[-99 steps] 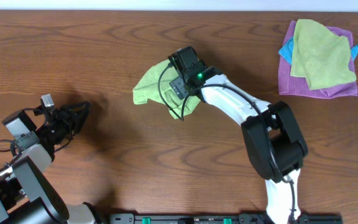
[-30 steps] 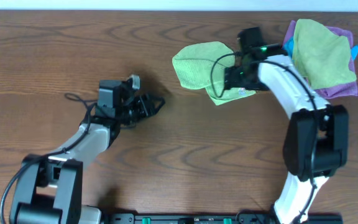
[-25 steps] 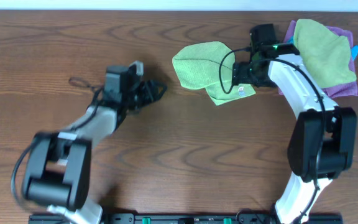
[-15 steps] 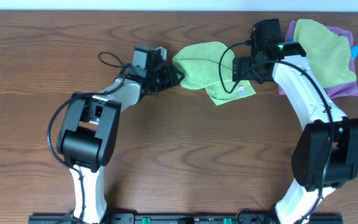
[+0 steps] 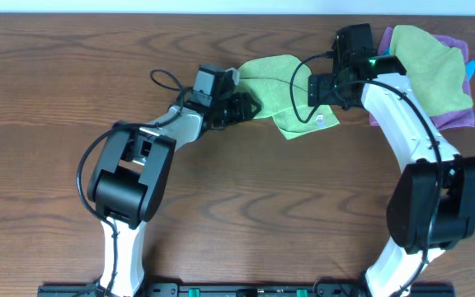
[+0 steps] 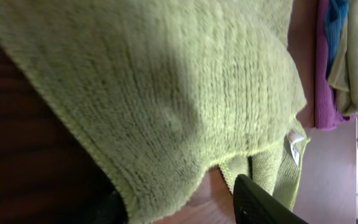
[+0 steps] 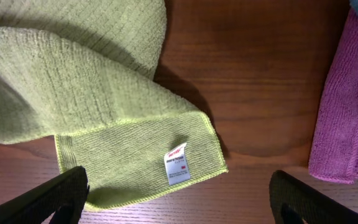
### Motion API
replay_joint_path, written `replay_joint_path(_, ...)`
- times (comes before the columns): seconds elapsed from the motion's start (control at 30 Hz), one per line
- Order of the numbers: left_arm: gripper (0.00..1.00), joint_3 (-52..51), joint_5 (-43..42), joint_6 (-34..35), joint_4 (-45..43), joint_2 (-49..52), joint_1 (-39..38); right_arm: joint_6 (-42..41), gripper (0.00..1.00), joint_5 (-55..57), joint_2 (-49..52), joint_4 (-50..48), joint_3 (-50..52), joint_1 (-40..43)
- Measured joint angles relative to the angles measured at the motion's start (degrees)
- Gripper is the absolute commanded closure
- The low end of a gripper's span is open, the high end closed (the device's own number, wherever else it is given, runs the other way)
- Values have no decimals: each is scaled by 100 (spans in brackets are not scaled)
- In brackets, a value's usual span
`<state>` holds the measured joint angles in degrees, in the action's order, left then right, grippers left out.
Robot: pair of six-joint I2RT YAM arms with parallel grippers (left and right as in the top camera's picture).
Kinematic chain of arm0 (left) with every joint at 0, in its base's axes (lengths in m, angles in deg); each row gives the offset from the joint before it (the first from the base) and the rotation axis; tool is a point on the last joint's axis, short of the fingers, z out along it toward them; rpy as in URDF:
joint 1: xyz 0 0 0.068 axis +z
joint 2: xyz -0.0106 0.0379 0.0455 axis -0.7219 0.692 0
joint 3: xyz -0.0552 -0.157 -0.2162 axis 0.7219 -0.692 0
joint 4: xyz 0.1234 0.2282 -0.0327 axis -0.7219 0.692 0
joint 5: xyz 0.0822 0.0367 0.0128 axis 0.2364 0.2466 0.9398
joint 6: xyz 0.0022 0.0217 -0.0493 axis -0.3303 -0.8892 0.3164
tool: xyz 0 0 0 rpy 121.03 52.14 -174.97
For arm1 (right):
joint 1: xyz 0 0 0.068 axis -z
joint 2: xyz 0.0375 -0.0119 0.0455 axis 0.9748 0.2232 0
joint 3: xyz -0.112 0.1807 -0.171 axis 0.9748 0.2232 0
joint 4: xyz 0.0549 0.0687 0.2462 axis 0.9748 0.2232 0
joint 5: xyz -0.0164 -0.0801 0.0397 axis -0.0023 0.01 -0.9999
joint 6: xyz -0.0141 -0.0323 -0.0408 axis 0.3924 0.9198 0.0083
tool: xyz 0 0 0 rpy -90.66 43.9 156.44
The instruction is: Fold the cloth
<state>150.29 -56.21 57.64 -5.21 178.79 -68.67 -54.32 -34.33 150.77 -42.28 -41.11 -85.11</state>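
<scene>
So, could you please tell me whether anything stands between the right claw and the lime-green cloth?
Nothing visible does. The right claw hangs open over the tagged corner of the bright lime-green towel cloth, with only air between them. The purple cloth lies off to the side, apart.

A dark, wood-grained table (image 5: 72, 82) carries everything. Near the middle of its back edge the lime-green cloth (image 5: 275, 78) lies rumpled and partly doubled over, with a white tag (image 7: 176, 163) face up near one corner. At the back right, a purple cloth (image 5: 456, 117) rests flat under other cloths (image 5: 427, 70).
</scene>
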Motion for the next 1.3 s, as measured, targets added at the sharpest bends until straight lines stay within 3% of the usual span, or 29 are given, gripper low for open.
replay_joint_path(0.13, 55, 0, 7, 122, -42, 22, -151, 2, 7, 0, 0, 2, 0, 0)
replay_joint_path(0.43, 83, -2, -186, 289, 197, 50, -155, 2, 7, 0, 0, 22, 0, 0)
replay_joint_path(0.5, 93, -2, -151, 310, 262, 52, -155, 2, 7, 2, 0, 24, 0, 0)
replay_joint_path(0.93, 94, 0, 149, 291, 435, 52, 52, 424, 7, -44, 0, 267, 37, 17)
replay_joint_path(1.3, 94, 11, 155, 269, 581, 15, 575, 811, 13, -890, 0, -173, 1060, 551)
